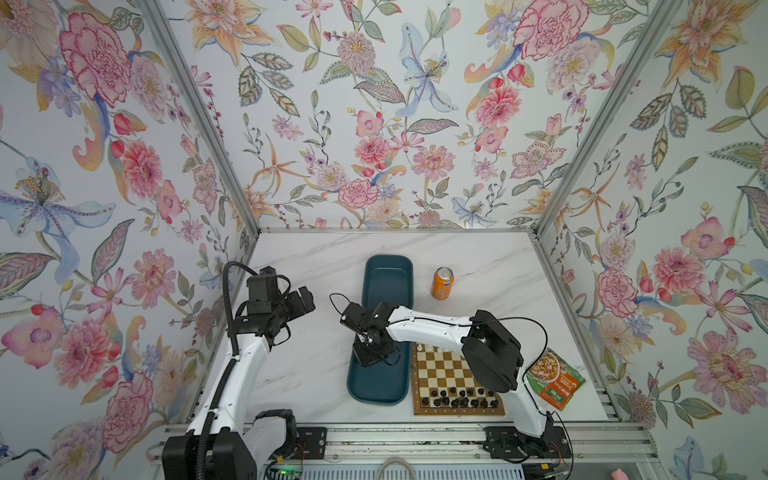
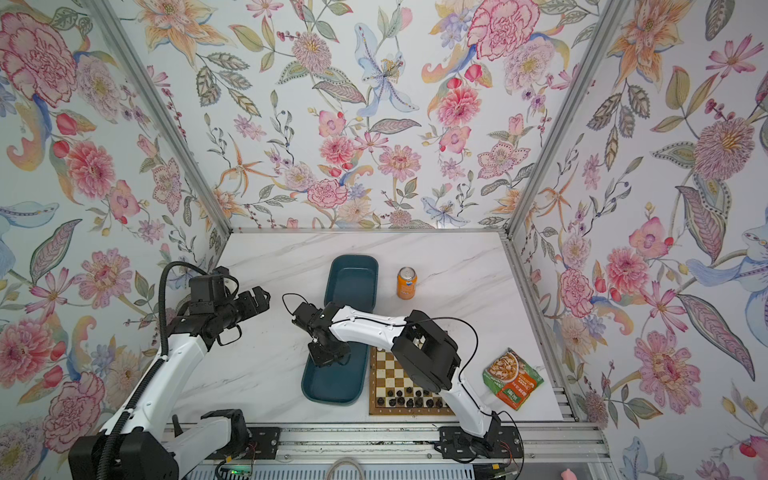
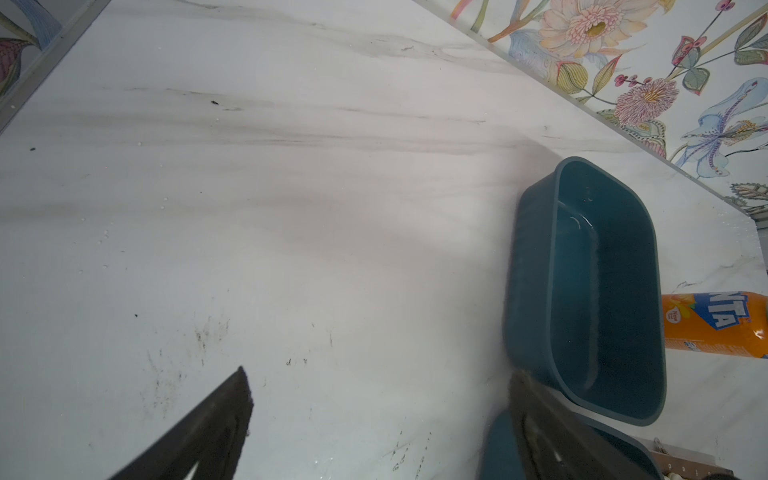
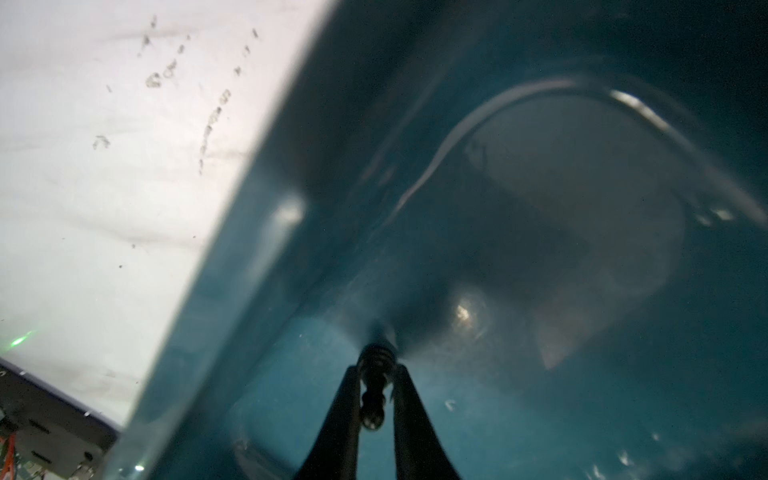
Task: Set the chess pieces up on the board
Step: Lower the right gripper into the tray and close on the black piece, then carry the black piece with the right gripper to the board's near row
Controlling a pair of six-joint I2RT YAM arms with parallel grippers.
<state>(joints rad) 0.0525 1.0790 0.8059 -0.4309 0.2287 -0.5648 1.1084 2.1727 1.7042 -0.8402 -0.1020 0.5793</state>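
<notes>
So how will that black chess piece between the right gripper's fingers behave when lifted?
The black chess piece looks glossy, so it may slip. It is tiny between the fingers of the right gripper, so probably light and stiff. Its rounded profile could roll if dropped.

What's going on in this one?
The right gripper is down in the near tray, its fingers clamped on a black piece. The left gripper hangs open above the table, holding nothing. On the board, black pieces line the two near rows and a few white pieces stand at the far edge.
</notes>
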